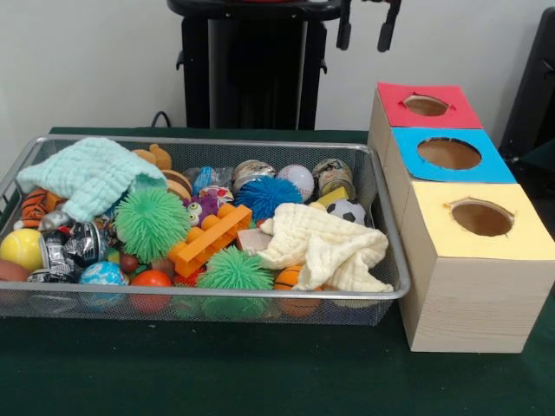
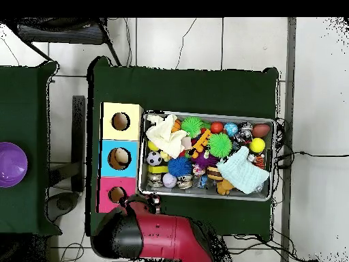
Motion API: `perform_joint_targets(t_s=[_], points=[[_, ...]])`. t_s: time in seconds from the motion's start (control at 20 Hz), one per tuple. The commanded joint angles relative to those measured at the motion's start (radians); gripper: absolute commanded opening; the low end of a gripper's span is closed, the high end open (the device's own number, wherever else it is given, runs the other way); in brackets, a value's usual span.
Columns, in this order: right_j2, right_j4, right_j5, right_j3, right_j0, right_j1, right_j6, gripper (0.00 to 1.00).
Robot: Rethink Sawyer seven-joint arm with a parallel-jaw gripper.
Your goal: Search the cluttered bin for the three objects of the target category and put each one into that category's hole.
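Gripper (image 1: 368,39): parted, empty, hanging high near the red box (image 1: 427,106).
Bin (image 1: 395,286): wire mesh, crammed; soccer ball (image 1: 346,211), blue spiky ball (image 1: 266,196), cream cloth (image 1: 325,247) inside.
Boxes: red, blue (image 1: 449,154), yellow (image 1: 481,218), beside bin, holes up.

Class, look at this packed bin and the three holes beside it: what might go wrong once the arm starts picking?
1. The cream cloth and mint cloth drape over toys, so targets may stay hidden, or a cloth may get grabbed instead.
2. Toys lie tightly packed around the orange brick; closing on one may drag neighbours out.
3. The gripper hangs open near the red box; a careless descent might clip it.
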Motion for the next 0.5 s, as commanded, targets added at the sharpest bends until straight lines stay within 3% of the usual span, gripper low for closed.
perform_joint_targets(t_s=[0.05, 0.5], points=[[0.032, -0.034, -0.070, -0.062, -0.059, 0.092, 0.118, 1.00], [0.006, -0.011, -0.060, -0.129, -0.116, 0.125, 0.140, 1.00]])
